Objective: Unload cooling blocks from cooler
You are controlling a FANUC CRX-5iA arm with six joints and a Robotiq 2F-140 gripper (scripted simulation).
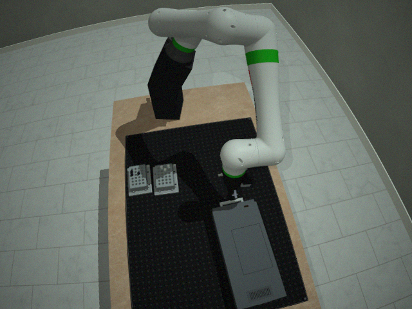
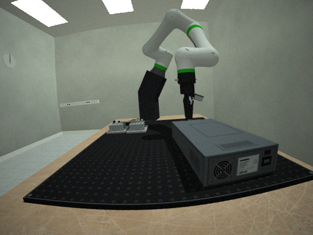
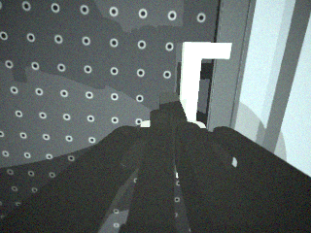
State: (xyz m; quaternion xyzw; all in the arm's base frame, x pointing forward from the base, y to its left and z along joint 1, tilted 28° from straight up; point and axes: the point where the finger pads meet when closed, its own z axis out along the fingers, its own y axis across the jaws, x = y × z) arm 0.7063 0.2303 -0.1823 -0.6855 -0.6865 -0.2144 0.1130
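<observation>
The gripper is being held pointing down in front of COLD, its fingers being pressed together with nothing visibly pinched. The handle is showing just beside the fingertips; whether it is being touched cannot be told. The lamp, near the gripper on COLD's top, is showing dark, so the drawer is being indicated as shut. Well apart from the gripper, toward the top view's left, the white-capped block is being supported on D1. Farther from the gripper, the black-capped block is being supported on D2.
</observation>
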